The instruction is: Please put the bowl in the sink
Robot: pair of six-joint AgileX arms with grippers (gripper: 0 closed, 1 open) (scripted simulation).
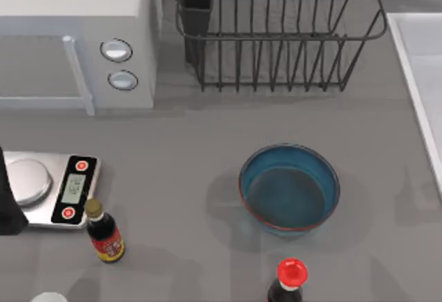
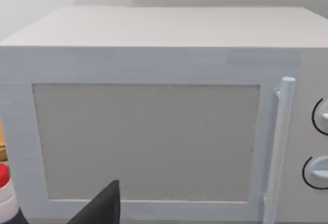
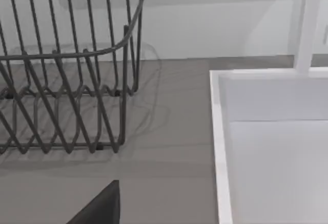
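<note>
The grey table (image 1: pixel 200 150) carries everything. At its back left corner stands the white microwave (image 1: pixel 76 36), which my left wrist view faces squarely, door and handle in front of it. Along the right edge runs the sink (image 1: pixel 414 74), a pale basin with a raised rim; my right wrist view looks across that rim (image 3: pixel 218 147) with the table beside it. Between microwave and sink, at the back edge, sits the black wire dish rack (image 1: pixel 276 32).

The bowl (image 1: pixel 290 186) rests upright on the table right of the middle, nearer the front edge, apart from the sink and from the rack behind it.

By the left edge lies a kitchen scale (image 1: pixel 52 188), with a small dark bottle (image 1: pixel 105 231) just beside its front corner. A red-capped bottle (image 1: pixel 290 281) stands at the front edge, just in front of the bowl.

My left arm (image 1: pixel 8 205) shows as a dark shape at the left edge. Whether either of my pincers is wide or narrow, I cannot tell.
</note>
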